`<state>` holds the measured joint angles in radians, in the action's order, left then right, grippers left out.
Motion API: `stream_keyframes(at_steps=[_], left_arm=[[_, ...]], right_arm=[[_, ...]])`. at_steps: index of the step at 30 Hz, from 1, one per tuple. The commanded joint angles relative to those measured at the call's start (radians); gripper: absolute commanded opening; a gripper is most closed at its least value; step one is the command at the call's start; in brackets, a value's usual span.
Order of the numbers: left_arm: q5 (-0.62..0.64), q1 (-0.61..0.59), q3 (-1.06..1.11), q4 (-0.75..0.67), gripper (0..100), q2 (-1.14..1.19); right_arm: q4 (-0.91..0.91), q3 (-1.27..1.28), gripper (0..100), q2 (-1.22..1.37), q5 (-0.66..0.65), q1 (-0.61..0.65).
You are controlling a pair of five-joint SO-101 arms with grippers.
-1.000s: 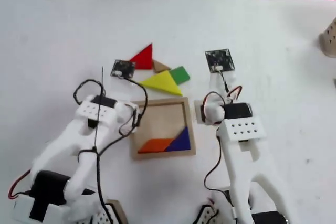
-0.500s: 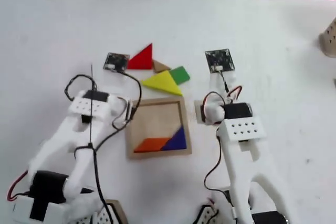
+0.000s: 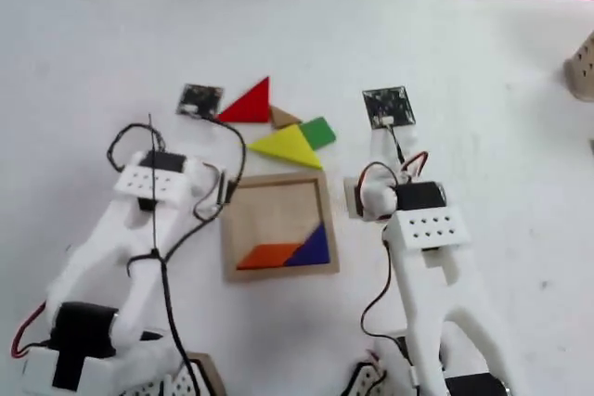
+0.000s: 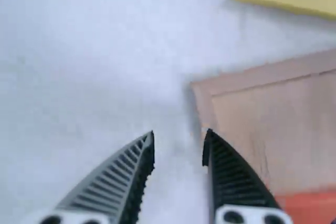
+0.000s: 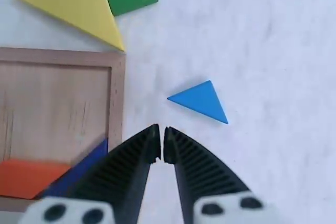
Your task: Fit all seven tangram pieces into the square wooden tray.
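Observation:
The square wooden tray (image 3: 278, 183) lies between the two arms and holds an orange piece (image 3: 271, 255) and a dark blue piece (image 3: 314, 248). Beyond it lie a red triangle (image 3: 251, 104), a small brown piece (image 3: 283, 118), a green piece (image 3: 318, 132) and a yellow triangle (image 3: 288, 146). My left gripper (image 4: 178, 148) is open by a narrow gap at the tray's corner (image 4: 202, 90), one finger over the rim and one over the table. My right gripper (image 5: 161, 141) is shut and holds nothing, just short of a light blue triangle (image 5: 202, 100) lying beside the tray's side (image 5: 118, 93).
A beige perforated object (image 3: 583, 67) stands at the far right edge. Black cables (image 3: 162, 257) hang along the left arm. The white table stretches open to the far left and far right of the pieces.
The left arm has swung to the left, and the tray slid and turned slightly left with it. The right arm has kept still.

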<state>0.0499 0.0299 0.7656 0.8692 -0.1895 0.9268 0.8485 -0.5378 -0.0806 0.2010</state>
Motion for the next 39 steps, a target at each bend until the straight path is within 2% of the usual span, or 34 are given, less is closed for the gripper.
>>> stream_keyframes(at_steps=[1, 7, 13, 17, 21, 26, 31, 39], left_arm=[[-0.002, -0.056, 0.006, -0.1, 16, -0.008], [-0.002, -0.062, -0.002, -0.11, 16, -0.008], [-0.002, -0.094, 0.0, -0.104, 16, -0.015], [-0.002, -0.104, 0.005, -0.104, 14, -0.015], [-0.002, -0.105, -0.002, -0.106, 2, -0.015], [-0.002, -0.105, -0.002, -0.104, 2, -0.016], [-0.005, -0.107, -0.002, -0.104, 2, -0.016], [-0.008, -0.143, -0.005, -0.104, 2, -0.018]], right_arm=[[-0.018, -0.003, 1.8, -0.021, 0.009, -0.001], [-0.031, -0.003, 2.4, -0.021, 0.003, 0.004], [-0.073, 0.037, 8.8, -0.022, 0.012, 0.008], [-0.084, 0.046, 8.3, -0.022, 0.012, 0.008], [-0.082, 0.048, 8.3, -0.022, 0.012, -0.001], [-0.082, 0.066, 7.7, -0.024, 0.011, 0.004], [-0.084, 0.068, 2.6, -0.024, 0.005, 0.007], [-0.088, 0.066, 2.4, -0.024, 0.003, 0.007]])
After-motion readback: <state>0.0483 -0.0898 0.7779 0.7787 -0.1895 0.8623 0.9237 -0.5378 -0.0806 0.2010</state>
